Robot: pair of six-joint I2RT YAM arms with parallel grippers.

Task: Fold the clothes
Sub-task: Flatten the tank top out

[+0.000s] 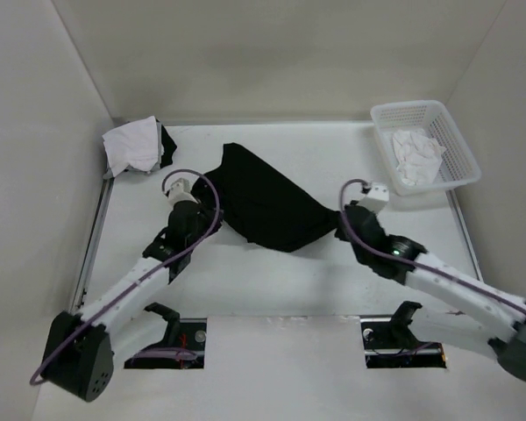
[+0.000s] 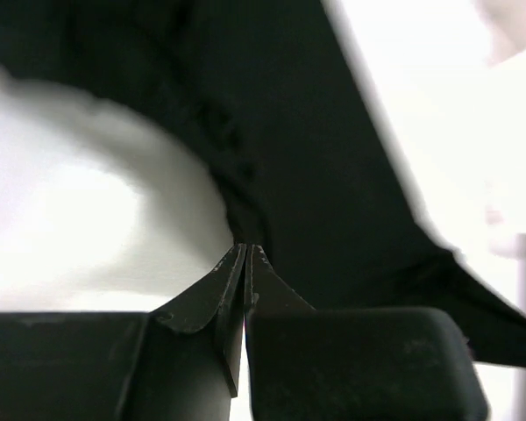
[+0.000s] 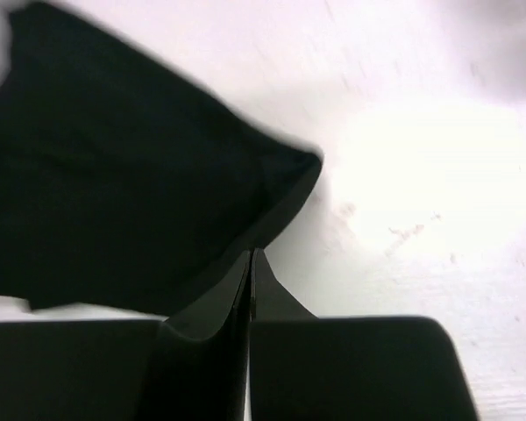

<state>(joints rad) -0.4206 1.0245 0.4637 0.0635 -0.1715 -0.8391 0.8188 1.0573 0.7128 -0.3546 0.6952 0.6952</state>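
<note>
Two jaws closed: left gripper (image 2: 247,250) pinching the black top (image 1: 267,197) at its left edge, right gripper (image 3: 250,254) shut at its right corner, grip unclear, garment sagging above mid-table (image 1: 272,281).

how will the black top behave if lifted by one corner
Probably floppy: the top sags between the grippers and puckers where the left end effector pinches it. Likely light, since the cloth looks thin. Lifted, it should sag and drape rather than hold shape.
</note>
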